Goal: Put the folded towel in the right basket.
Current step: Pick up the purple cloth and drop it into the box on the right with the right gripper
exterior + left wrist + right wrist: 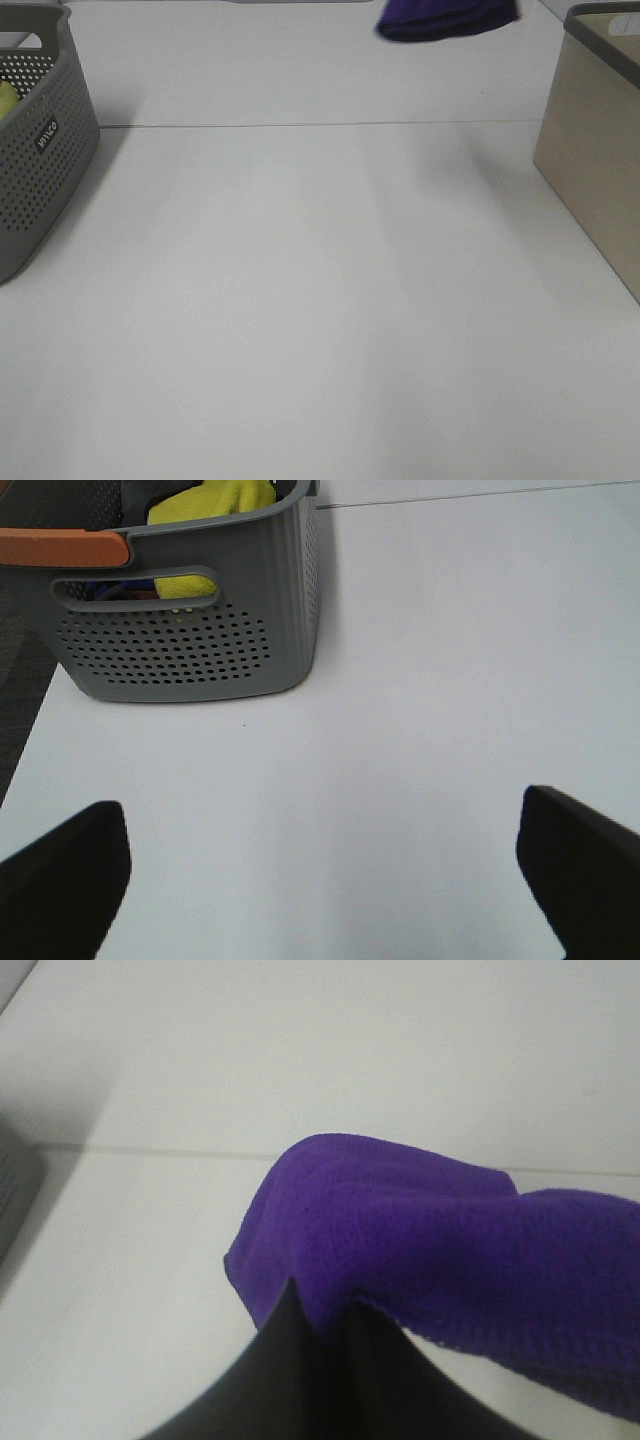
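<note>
High view, desk: the white desk (300,300) fills the picture, with a thin seam (300,126) running left to right across its far part.
High view, grey basket: a perforated grey basket (40,170) stands at the left edge, with a yellow-green thing (7,98) showing inside it.
High view, beige basket: the beige basket (590,150) stands at the right edge, cut off by the frame.
High view, purple towel: the purple towel (445,18) is at the far edge, right of the middle and near the beige basket but outside it. It is lifted clear of the desk.
High view, pincers: neither one shows.
Left wrist view, left pincer: the left pincer (320,810) is spread wide, its two dark fingers (60,880) far apart with only bare desk between them. It has hold of nothing.
Left wrist view, grey basket: the grey basket (180,650) stands beyond the fingers, apart from them, with a yellow cloth (215,498) heaped inside and an orange bar (60,548) at its rim.
Right wrist view, right pincer: the right pincer (320,1315) is closed on a fold of the purple towel (430,1240), the dark fingers (290,1380) pinched together on the cloth.
Right wrist view, purple towel: it bunches over the fingers, with white desk behind it.
Right wrist view, beige basket: only a sliver shows, at the bottom right corner.
</note>
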